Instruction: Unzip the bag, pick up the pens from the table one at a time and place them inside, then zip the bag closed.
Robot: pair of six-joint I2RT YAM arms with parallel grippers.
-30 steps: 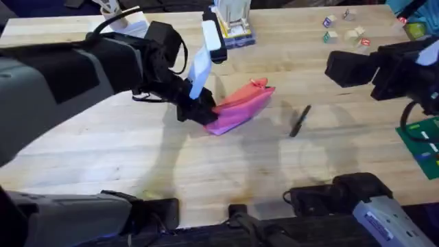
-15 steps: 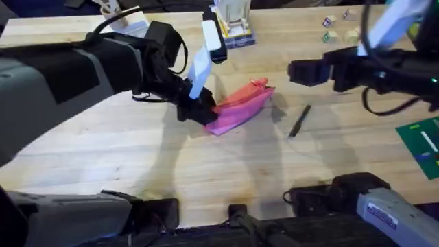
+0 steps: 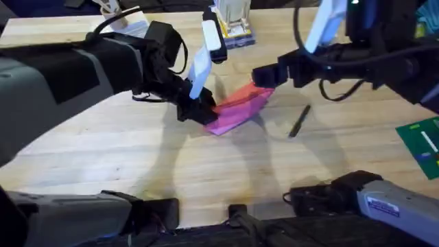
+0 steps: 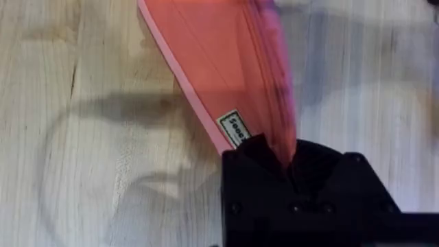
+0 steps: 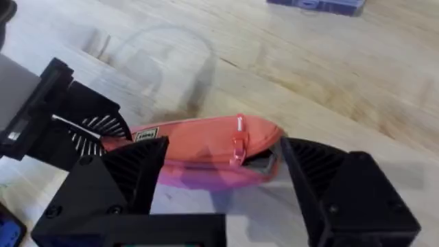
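Left gripper (image 3: pixel 199 110) is clamped on the near-left end of the bag (image 3: pixel 240 106); in the left wrist view its black fingers (image 4: pixel 302 185) pinch the pink fabric beside a small white label (image 4: pixel 236 129). Right gripper (image 3: pixel 264 74) hovers over the far-right end of the bag, above the zipper end. In the right wrist view its two fingers (image 5: pixel 123 175) are spread wide, one on each side of the pouch, not touching it, with the zipper pull (image 5: pixel 239 140) between them. The zipper appears closed along the top seam. The bag is held up over the table (image 3: pixel 137 158) near its middle, angled from near-left to far-right. One black pen (image 3: pixel 300 121) lies on the table just to the right of the bag, apart from both grippers. Small blocks (image 3: pixel 343 31) sit at the far right of the table.
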